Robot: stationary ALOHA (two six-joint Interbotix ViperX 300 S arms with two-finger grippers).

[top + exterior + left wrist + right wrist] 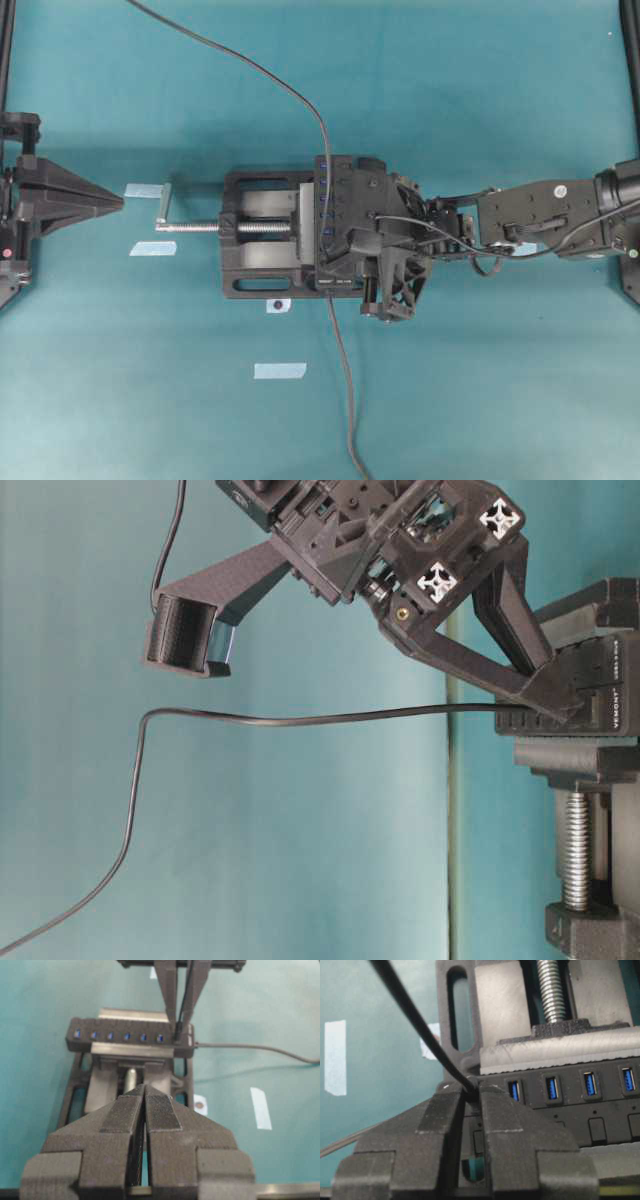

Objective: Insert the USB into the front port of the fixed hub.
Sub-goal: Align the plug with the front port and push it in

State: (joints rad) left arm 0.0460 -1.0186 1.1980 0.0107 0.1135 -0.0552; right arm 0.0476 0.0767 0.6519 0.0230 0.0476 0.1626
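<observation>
Right gripper (471, 1094) pinched narrow on the USB (472, 1086) at the end port of the fixed hub (580, 1105), clamped in the vise (262, 235): insertion step, likely needing a straight seating push; left gripper (144, 1110) shut, idle.

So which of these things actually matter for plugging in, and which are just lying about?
Part of the job:
- USB, held by right gripper
- fixed hub
- vise holding the hub

Just lying about:
- tape strips
- left gripper, closed and idle
</observation>
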